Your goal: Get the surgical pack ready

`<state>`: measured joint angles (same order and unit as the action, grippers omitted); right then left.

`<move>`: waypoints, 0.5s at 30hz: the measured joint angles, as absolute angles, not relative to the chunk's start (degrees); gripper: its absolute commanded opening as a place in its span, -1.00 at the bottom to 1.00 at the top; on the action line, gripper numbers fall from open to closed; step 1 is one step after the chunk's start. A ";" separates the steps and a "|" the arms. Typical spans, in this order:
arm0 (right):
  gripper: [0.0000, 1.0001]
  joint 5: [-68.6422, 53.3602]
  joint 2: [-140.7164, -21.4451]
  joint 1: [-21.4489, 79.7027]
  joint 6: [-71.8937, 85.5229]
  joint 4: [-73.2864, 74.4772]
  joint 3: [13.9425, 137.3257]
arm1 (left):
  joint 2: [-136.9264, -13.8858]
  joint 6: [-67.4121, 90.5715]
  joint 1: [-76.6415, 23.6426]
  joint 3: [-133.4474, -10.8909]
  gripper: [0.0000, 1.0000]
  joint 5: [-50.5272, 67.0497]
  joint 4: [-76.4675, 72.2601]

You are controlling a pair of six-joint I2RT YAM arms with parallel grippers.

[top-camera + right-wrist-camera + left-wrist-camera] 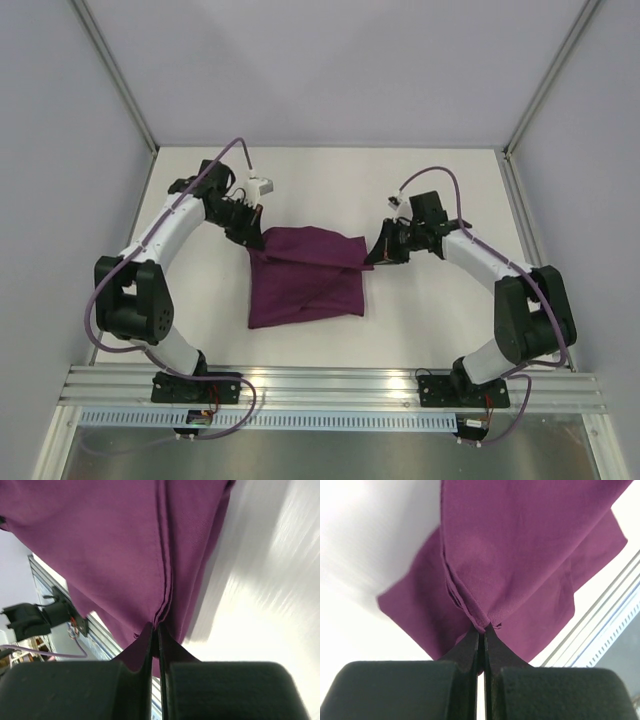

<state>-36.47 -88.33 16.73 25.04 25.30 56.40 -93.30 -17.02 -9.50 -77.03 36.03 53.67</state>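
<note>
Light: bright, even, diffuse, from above. Top view: sharp corner to corner; only faint soft shadows on the white table [430,310]. 2 wrist views: table overexposed to white glare, streaked blur across it in the right wrist view; purple cloth [520,555] weave crisp mid-frame, softer toward edges; near foreground dark, unfocused.

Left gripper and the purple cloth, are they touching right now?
Touching. The left wrist view shows the left gripper pinching a bunched edge of the purple cloth between its closed fingertips.
</note>
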 measured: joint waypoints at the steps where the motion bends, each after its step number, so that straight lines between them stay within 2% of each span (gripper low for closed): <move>1: -0.99 -36.45 -88.07 17.32 25.08 24.21 54.48 | -92.60 -17.56 -9.47 -75.29 -1.00 36.03 53.45; 2: -0.95 -36.40 -88.07 17.87 25.19 23.64 52.64 | -92.12 -18.28 -9.47 -73.54 -1.00 36.03 53.45; 5: -0.51 -36.23 -88.55 18.74 25.43 22.85 48.82 | -91.85 -20.01 -9.50 -68.79 -1.00 35.99 53.06; 6: -0.18 -35.99 -88.92 18.79 25.34 23.11 48.27 | -91.92 -20.40 -9.50 -67.70 -1.00 35.81 52.86; 9: 0.15 -34.89 -89.73 18.68 24.16 24.25 48.34 | -92.14 -21.69 -9.47 -65.41 -1.00 34.83 52.73; 11: 0.28 -34.02 -89.73 18.68 22.98 26.83 49.98 | -92.16 -22.79 -9.50 -65.19 -1.00 34.41 52.53; 12: 0.44 -33.50 -89.73 18.68 22.31 28.23 51.46 | -92.16 -23.33 -9.47 -65.19 -1.00 34.39 52.36; 15: 0.54 -32.18 -89.82 18.68 20.88 32.10 58.00 | -92.16 -24.45 -9.50 -65.12 -1.00 34.02 51.94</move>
<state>-32.18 -89.82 18.68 20.88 32.10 58.00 -92.16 -24.45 -9.50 -65.12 34.02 51.94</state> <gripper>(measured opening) 0.750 0.018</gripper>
